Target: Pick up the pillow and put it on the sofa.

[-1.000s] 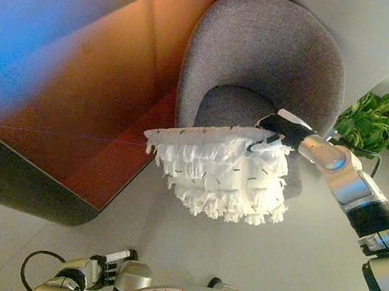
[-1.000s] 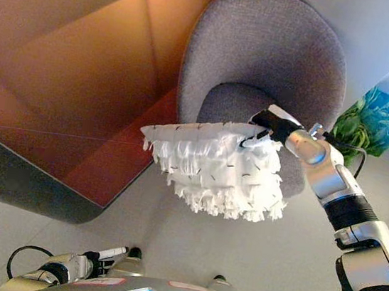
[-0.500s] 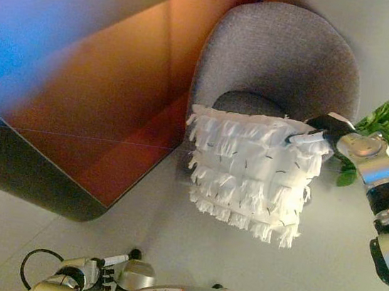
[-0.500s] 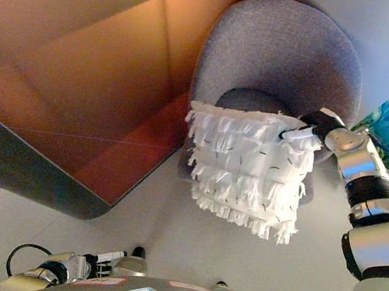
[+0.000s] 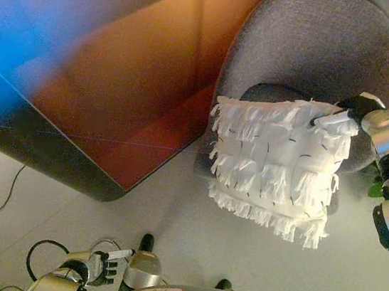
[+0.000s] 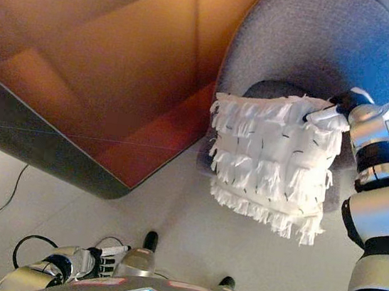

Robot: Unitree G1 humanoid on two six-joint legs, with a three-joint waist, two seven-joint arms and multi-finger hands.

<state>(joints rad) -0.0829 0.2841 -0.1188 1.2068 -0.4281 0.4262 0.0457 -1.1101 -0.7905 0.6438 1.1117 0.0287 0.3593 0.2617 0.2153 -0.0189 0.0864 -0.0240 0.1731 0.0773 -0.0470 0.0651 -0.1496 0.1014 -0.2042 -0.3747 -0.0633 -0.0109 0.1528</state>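
A white fringed pillow (image 5: pixel 274 167) hangs upright in front of the grey round armchair (image 5: pixel 322 51), its lower fringe over the floor. My right hand (image 5: pixel 347 115) is shut on the pillow's upper right corner, at the level of the chair's dark seat cushion (image 5: pixel 262 93). The same pillow (image 6: pixel 272 163) covers most of that cushion in the right eye view. My left hand (image 5: pixel 96 267) hangs low at the bottom left, away from the pillow, fingers spread and holding nothing.
A large orange-brown panel with a dark edge (image 5: pixel 102 83) fills the left and upper left, close to the armchair's left side. A green plant (image 5: pixel 376 185) shows at the right edge. Light grey floor (image 5: pixel 170 221) spreads below the pillow.
The camera has shifted, so the whole scene sits further right. The pillow has turned from hanging tilted to hanging upright from my right hand, closer to the chair seat.
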